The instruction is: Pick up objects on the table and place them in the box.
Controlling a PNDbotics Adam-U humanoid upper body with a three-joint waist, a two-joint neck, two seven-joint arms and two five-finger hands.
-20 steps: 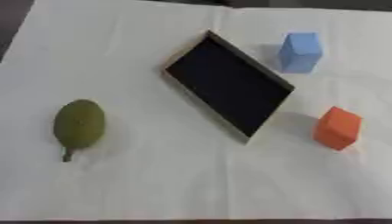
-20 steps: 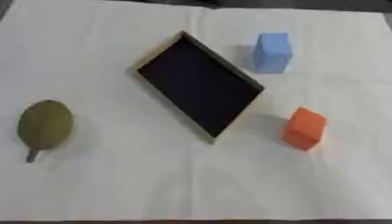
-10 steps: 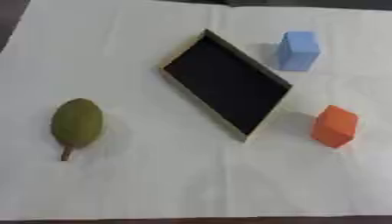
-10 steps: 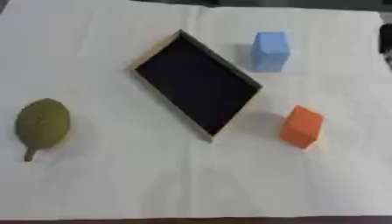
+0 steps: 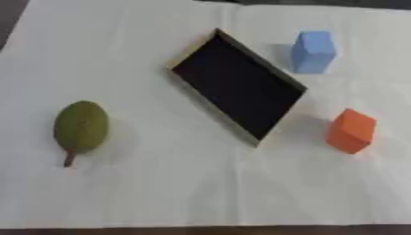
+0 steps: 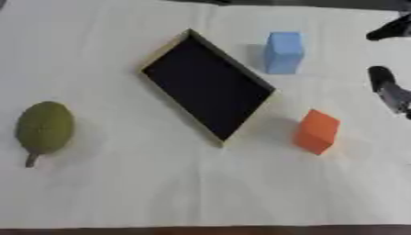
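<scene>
Since the right hand [image 6: 391, 89] only pokes in at the right edge, fingers wide open, holding nothing visible, the orange block [image 6: 316, 131] just left of it, beside the box [image 6: 207, 88], is closest.

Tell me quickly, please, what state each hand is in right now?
Left hand: not in view.
Right hand: only fingers show at the right edge; holds nothing, wide open.

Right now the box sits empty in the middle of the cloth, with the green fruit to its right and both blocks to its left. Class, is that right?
Not quite: the sides are swapped. The left eye view shows the green fruit left of the box, with the blue block and orange block to its right. The box is indeed empty.
</scene>
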